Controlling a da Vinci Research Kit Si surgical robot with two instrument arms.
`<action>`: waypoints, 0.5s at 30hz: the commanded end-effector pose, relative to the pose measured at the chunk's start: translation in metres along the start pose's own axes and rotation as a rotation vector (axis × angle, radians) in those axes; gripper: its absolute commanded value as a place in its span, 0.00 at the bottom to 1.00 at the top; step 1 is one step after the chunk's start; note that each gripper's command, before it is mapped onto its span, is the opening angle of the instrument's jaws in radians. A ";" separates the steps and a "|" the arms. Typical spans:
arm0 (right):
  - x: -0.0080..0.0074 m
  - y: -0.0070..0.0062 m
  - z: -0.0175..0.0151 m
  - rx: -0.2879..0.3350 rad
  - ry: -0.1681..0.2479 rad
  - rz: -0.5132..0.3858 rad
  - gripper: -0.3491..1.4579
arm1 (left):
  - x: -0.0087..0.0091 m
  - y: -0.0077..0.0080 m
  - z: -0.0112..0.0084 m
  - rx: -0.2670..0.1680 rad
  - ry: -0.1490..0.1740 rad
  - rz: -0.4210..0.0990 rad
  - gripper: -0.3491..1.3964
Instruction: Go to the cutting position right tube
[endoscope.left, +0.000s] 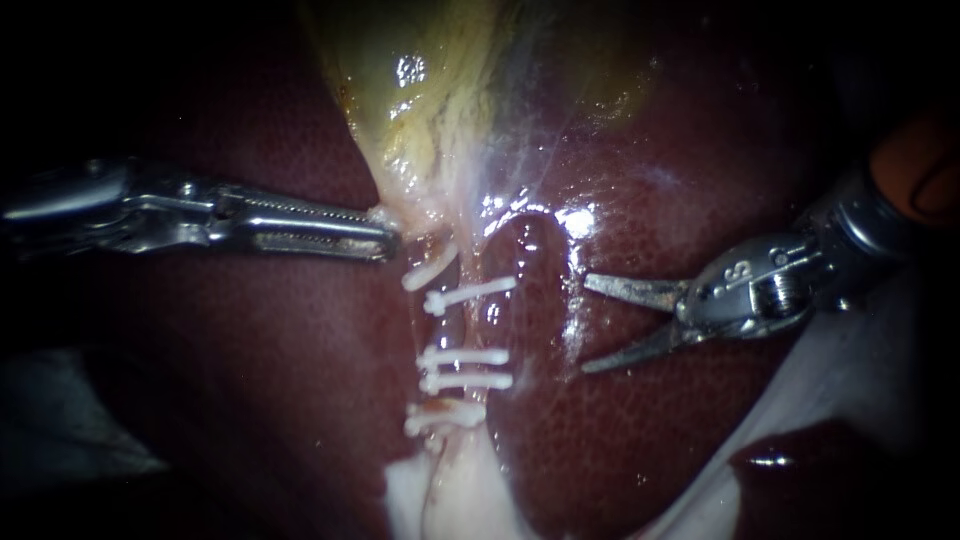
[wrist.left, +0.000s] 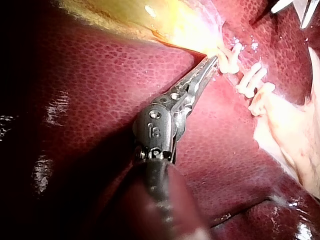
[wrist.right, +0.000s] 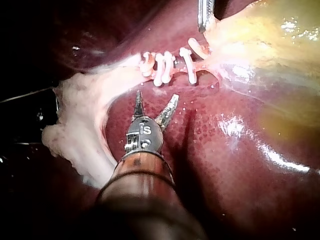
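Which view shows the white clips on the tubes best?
The endoscope view: the clips lie spread one below another, each distinct, between my left instrument and my right instrument. The left wrist view shows them bunched just ahead of its instrument; the right wrist view shows them overlapping ahead of its own.

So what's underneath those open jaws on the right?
Bare red liver lies under the right instrument, whose jaws stand open and empty. The white clips sit clear ahead. Whatever lies beneath its wrist is covered.

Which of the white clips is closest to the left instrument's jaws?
The uppermost clip, the tilted one nearest the gallbladder, right beside the jaws of the left instrument; the other clips lie farther down the tube.
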 end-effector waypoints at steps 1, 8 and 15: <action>0.0000 0.0000 0.0000 0.005 0.003 0.001 0.99 | 0.0002 0.0001 -0.0003 -0.002 0.000 -0.001 0.00; 0.0002 -0.0001 0.0003 0.036 0.016 0.002 0.99 | 0.0038 0.0027 -0.0048 -0.005 0.016 -0.011 0.00; 0.0000 -0.0008 0.0040 0.156 0.072 0.094 0.99 | 0.0045 0.0046 -0.0055 -0.003 0.025 -0.004 0.00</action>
